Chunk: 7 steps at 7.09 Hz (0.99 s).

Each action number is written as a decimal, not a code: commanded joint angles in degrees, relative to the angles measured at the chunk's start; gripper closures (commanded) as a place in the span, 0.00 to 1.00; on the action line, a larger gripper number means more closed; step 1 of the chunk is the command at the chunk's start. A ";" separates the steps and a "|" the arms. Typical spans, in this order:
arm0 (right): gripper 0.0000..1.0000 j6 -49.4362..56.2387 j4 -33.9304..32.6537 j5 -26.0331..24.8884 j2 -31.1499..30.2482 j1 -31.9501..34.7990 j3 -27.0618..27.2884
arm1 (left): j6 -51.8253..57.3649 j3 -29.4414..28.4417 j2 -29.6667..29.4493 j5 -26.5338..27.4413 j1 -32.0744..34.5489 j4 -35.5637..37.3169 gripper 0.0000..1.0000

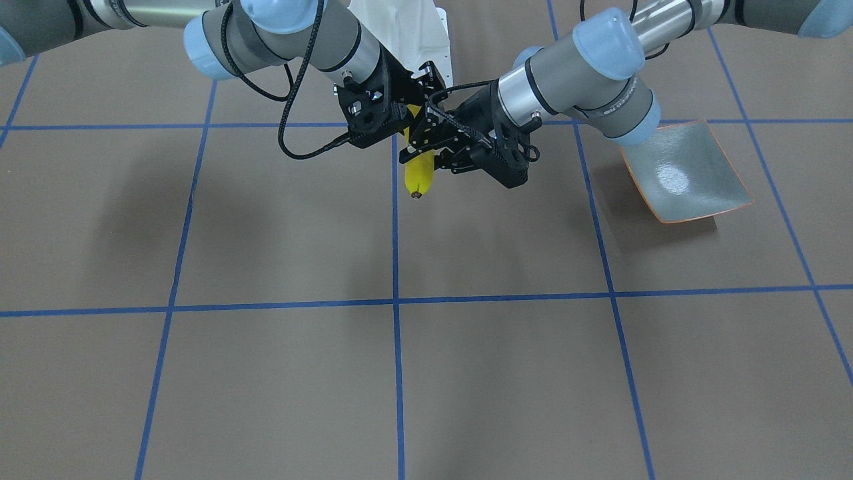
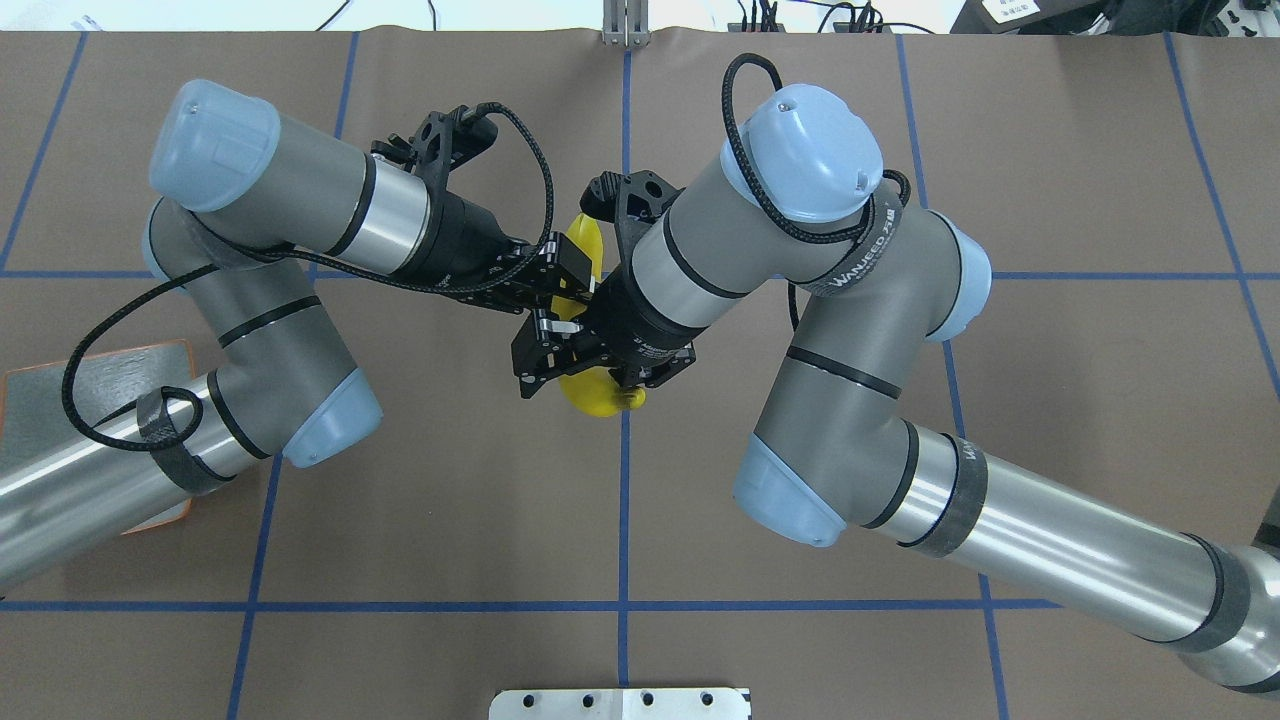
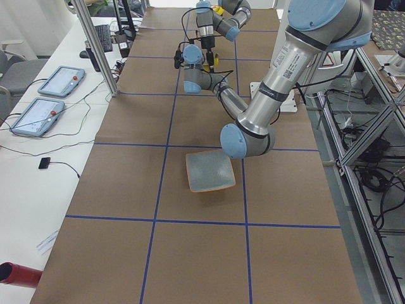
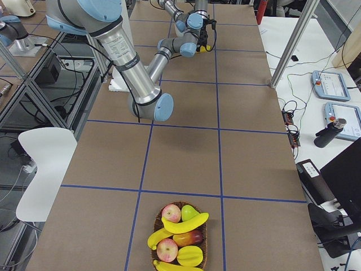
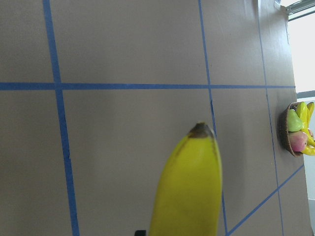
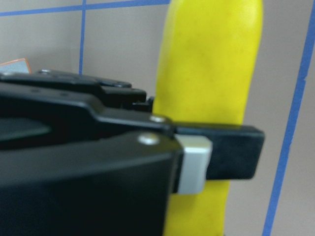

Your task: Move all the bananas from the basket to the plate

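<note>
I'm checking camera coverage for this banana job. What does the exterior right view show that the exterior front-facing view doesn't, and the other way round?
Only exterior right: the basket at the near end, with bananas and other fruit in it.
Only exterior front-facing: the plate, with no banana on it.
Both: the left gripper and right gripper meeting at one held banana off the table. This is far and small in exterior right.
</note>
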<state>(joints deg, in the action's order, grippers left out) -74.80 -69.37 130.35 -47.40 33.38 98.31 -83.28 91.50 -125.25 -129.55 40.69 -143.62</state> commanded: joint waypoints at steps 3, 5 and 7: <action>0.00 -3.06 0.73 0.25 -0.32 1.06 2.48 | 0.05 -0.71 0.44 0.00 -0.35 0.01 1.00; 0.00 -3.07 0.73 3.67 -3.38 3.69 6.44 | 0.49 -2.99 0.71 0.00 -0.09 0.01 1.00; 0.00 -2.81 0.55 5.96 -6.28 7.90 7.77 | 0.58 -3.96 0.88 0.00 0.53 0.01 1.00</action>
<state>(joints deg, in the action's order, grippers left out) -77.77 -68.76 134.83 -51.89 38.65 105.12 -82.77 88.24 -124.43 -129.55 40.85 -143.61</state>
